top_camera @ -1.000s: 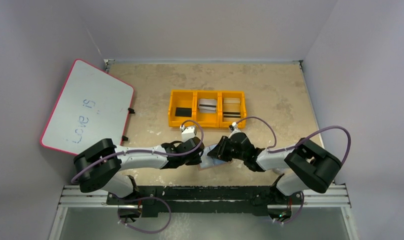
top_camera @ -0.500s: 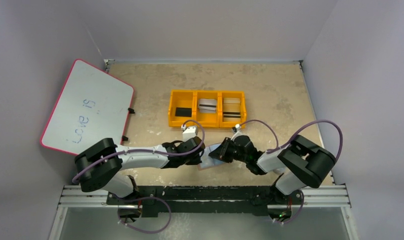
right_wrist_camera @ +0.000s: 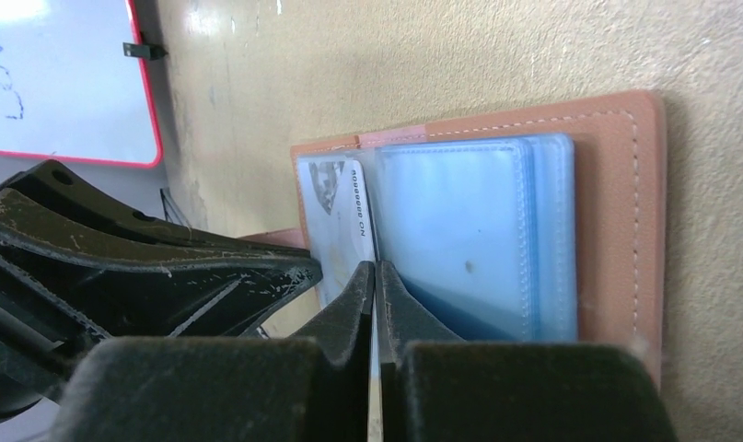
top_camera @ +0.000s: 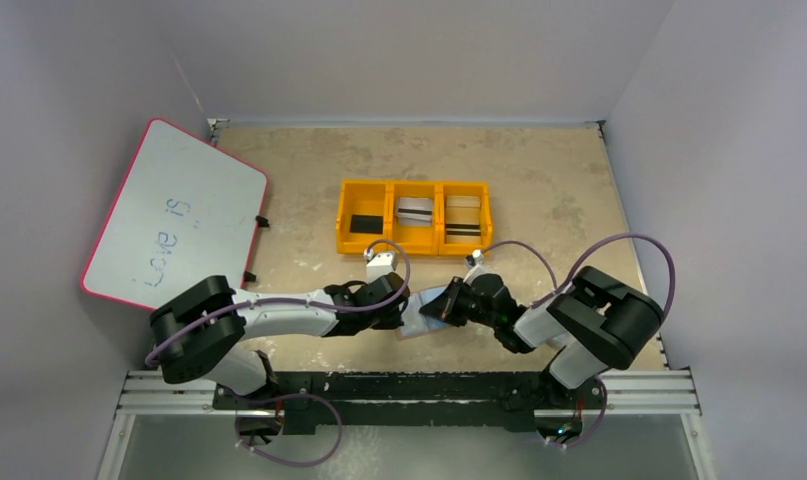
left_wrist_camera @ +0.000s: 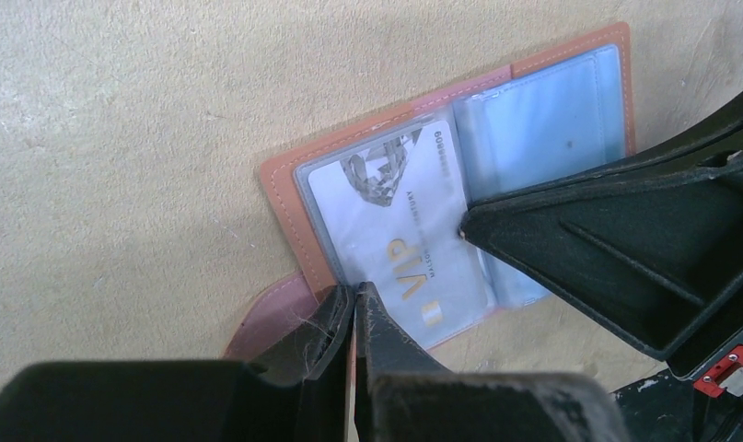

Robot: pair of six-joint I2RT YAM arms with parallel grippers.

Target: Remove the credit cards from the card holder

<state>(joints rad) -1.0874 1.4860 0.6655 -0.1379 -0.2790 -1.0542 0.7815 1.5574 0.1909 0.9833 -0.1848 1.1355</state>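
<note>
The card holder (top_camera: 420, 319) lies open on the table between both grippers, with a tan leather border (left_wrist_camera: 283, 195) and pale blue-grey sleeves (right_wrist_camera: 469, 221). A pale credit card (left_wrist_camera: 395, 230) marked VIP sits in its left half and also shows in the right wrist view (right_wrist_camera: 338, 198). My left gripper (left_wrist_camera: 354, 291) is shut on the holder's near edge beside the snap tab (left_wrist_camera: 273, 320). My right gripper (right_wrist_camera: 375, 269) is shut on the card's edge at the holder's middle fold, with a thin pale strip between its jaws. The two grippers (top_camera: 399, 314) (top_camera: 431, 307) nearly touch.
An orange three-compartment tray (top_camera: 414, 184) with cards in it stands behind the grippers. A red-rimmed whiteboard (top_camera: 174, 215) leans at the far left. The table's front edge and the arm bases are close in front of the holder.
The right arm has folded in and its gripper has shut at the holder's middle. The left arm and the holder have not moved.
</note>
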